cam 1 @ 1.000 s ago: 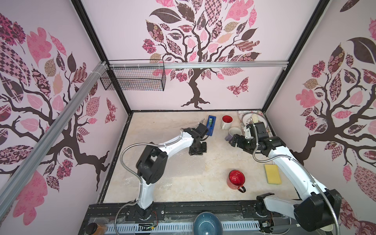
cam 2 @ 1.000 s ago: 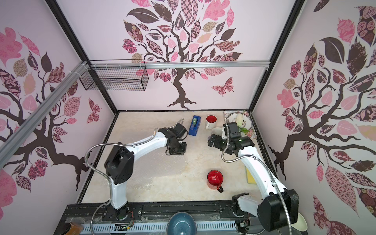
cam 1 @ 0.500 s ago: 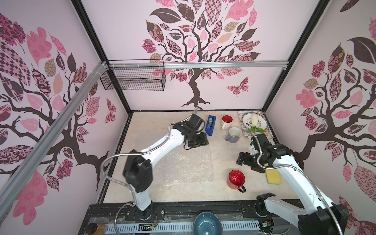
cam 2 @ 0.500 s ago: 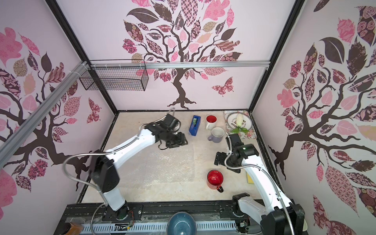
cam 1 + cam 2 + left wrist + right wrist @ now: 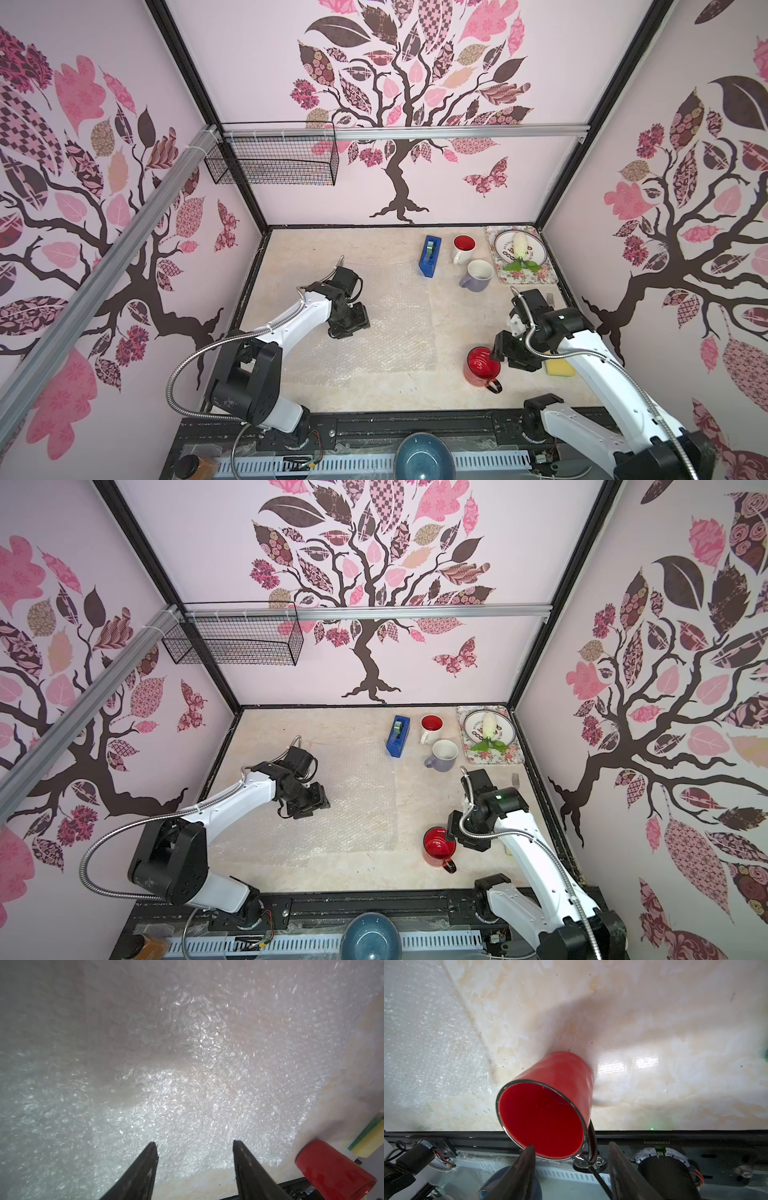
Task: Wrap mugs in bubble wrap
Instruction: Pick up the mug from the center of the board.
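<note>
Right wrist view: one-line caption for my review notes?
Open jaws at the rim of the red mug, beside its handle; bubble wrap lies flat nearby.

The bubble wrap [image 5: 187, 1084] is clear, glossy plastic with a pebbled, glinting surface, the red mug [image 5: 560, 1072] is smooth glazed ceramic with a shiny handle, the tabletop [image 5: 675, 1022] looks like polished, light-reflecting marble, the sponge [image 5: 372, 1145] is matt foam, and the basket [image 5: 274, 166] is thin metal wire.

Pink walls [image 5: 257, 62] bore a dark tree decal [image 5: 400, 183], wire basket [image 5: 274, 162] hung beside it, marbled tabletop [image 5: 324, 245] lay below it.
</note>
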Motion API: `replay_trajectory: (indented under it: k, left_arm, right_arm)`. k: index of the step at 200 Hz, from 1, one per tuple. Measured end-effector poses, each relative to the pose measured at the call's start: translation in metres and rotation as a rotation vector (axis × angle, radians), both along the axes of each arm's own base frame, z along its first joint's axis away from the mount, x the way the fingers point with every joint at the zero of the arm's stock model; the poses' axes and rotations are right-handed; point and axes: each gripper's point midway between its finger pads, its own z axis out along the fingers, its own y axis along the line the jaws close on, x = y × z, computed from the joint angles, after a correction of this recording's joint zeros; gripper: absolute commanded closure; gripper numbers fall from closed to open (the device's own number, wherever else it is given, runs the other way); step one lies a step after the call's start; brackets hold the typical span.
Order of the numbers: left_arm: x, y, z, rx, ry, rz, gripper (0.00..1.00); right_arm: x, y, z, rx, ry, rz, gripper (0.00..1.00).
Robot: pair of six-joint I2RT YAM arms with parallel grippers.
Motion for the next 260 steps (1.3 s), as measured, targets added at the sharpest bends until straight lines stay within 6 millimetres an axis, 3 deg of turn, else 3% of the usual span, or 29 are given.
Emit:
replay_trajectory:
  k: [49,66,102,145,183,260]
  left_arm:
    - [0.001,0.001,-0.026,-0.012,0.024,-0.027,0.41]
    - [0.000,-0.002,-0.032,-0.023,0.032,-0.037,0.41]
    - [0.001,-0.007,-0.036,-0.054,0.019,-0.052,0.42]
    - [-0.001,-0.009,-0.040,-0.073,0.015,-0.066,0.43]
    - [-0.001,-0.011,-0.037,-0.084,-0.003,-0.084,0.43]
    - [0.005,-0.017,-0.006,-0.140,-0.108,-0.104,0.42]
  right_arm:
    - [-0.001,-0.002,-0.011,-0.084,0.044,0.024,0.47]
    - [0.000,0.000,-0.015,-0.102,0.049,0.027,0.53]
    - [-0.004,-0.003,-0.040,-0.136,0.089,0.003,0.65]
    - [0.011,-0.001,-0.043,-0.133,0.038,-0.014,0.66]
    - [0.015,0.001,-0.043,-0.130,0.018,-0.017,0.66]
    - [0.018,0.002,-0.047,-0.125,0.006,-0.036,0.66]
